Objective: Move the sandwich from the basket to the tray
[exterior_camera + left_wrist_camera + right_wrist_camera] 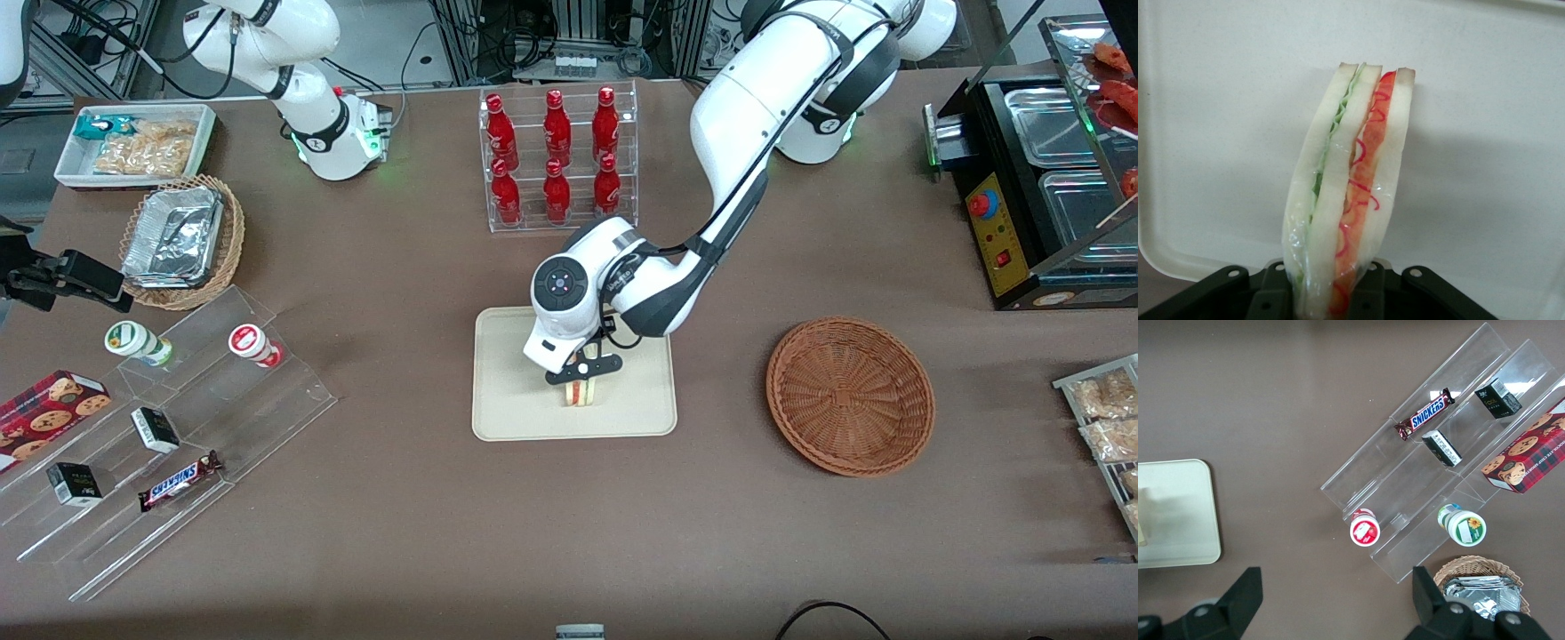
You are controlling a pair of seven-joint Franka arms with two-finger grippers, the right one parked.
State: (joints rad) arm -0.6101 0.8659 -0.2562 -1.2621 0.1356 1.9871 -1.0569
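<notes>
One sandwich (580,392) is all the gripper (582,377) has hold of right now, and it sits over the tray (507,391), in the part of the tray nearer the front camera, roughly mid-width. From the front view the sandwich pokes out just below the black fingers, its striped cut edge facing up, and I honestly can't tell whether it's touching the tray surface or hanging just above it. The wrist view makes the grip clear: the fingers (1368,293) are closed in narrow on the wedge, pinching its bread faces at one end, so the sandwich (1348,200) stands on edge with the green filling layer on one side and the red one on the other, and pale tray (1485,100) fills the background all around it. Relative to the tray, the basket (850,396) sits well apart toward the working arm's end of the table, with nothing in it.
</notes>
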